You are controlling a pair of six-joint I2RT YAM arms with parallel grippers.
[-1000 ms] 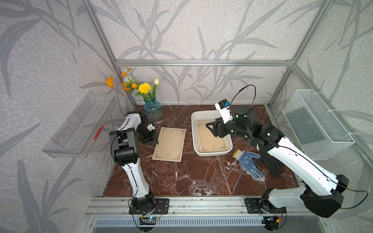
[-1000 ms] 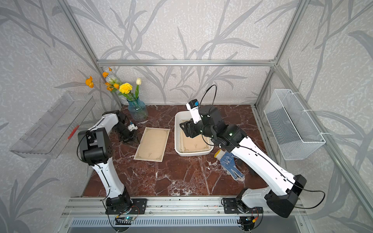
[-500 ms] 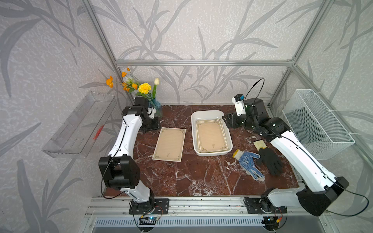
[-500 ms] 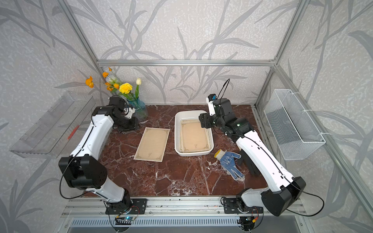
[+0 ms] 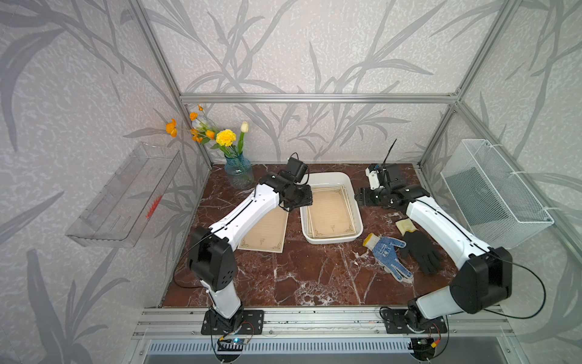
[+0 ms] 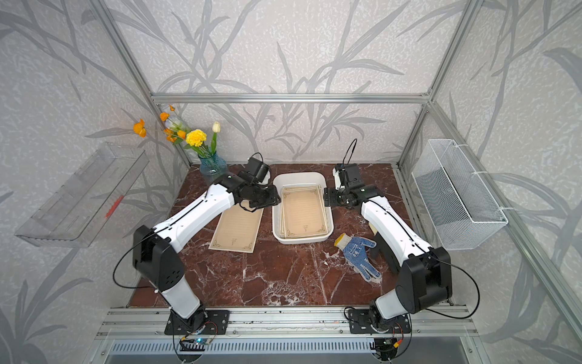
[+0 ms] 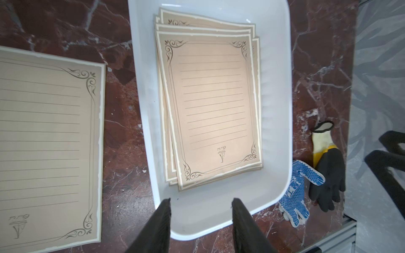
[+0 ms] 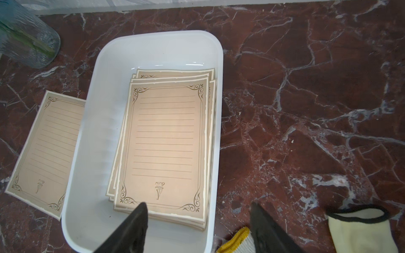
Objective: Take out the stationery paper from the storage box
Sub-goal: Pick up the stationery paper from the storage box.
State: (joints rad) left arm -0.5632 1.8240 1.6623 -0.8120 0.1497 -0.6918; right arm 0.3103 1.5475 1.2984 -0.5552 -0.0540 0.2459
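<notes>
Left end effector (image 7: 201, 201): jaws part-open, empty, over the box (image 7: 276, 109) rim. Right end effector (image 8: 198, 206): jaws wide, empty, above the box's side wall. Paper stack (image 7: 214, 105) lies in the box, between both. Loose sheet (image 7: 43, 142) flat on the desk (image 7: 122, 131), beside the box, left end effector's side.

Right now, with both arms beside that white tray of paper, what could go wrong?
1. The paper stack in the tray is fanned and thin; the open left jaws might pinch several sheets or crease one.
2. The left arm and right arm flank the tray closely, so they could knock it or each other.
3. The left arm lies above the loose sheet on the table, near the vase; a sweep might drag or hit them.
</notes>
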